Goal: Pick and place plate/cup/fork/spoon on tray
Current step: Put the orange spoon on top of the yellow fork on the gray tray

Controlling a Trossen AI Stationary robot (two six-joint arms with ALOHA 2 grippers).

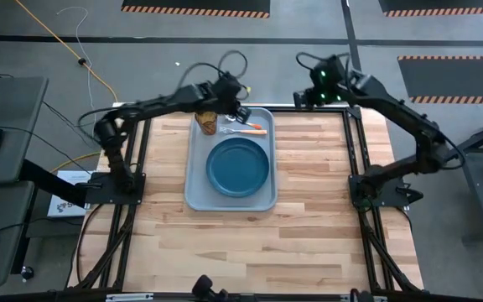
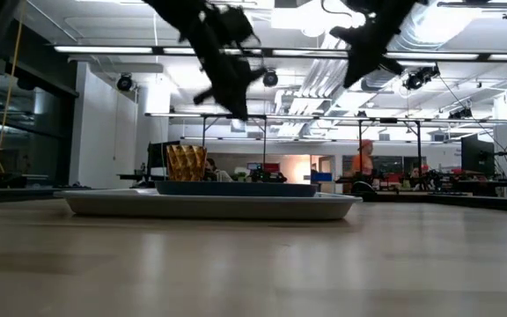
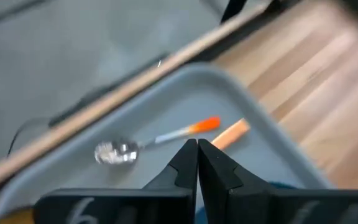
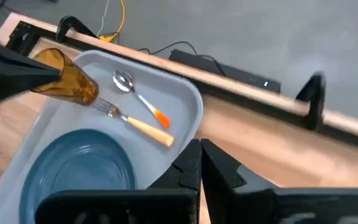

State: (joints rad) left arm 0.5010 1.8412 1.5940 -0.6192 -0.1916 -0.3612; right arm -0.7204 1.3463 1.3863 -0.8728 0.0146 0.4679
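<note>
The grey-blue tray (image 1: 198, 191) lies on the table's far middle. On it rest the dark blue plate (image 1: 239, 165), the amber cup (image 1: 207, 124) upright at the far left corner, the fork (image 4: 140, 124) and the spoon (image 4: 137, 96) side by side at the far edge. My left gripper (image 3: 197, 149) is shut and empty, raised above the tray's far part near the cutlery. My right gripper (image 4: 200, 149) is shut and empty, raised beyond the tray's far right corner.
Bare wooden table spreads to the tray's left, right and near sides. Black frame rails (image 1: 355, 151) run along the table's sides and far edge. Cables lie on the floor beyond the far edge.
</note>
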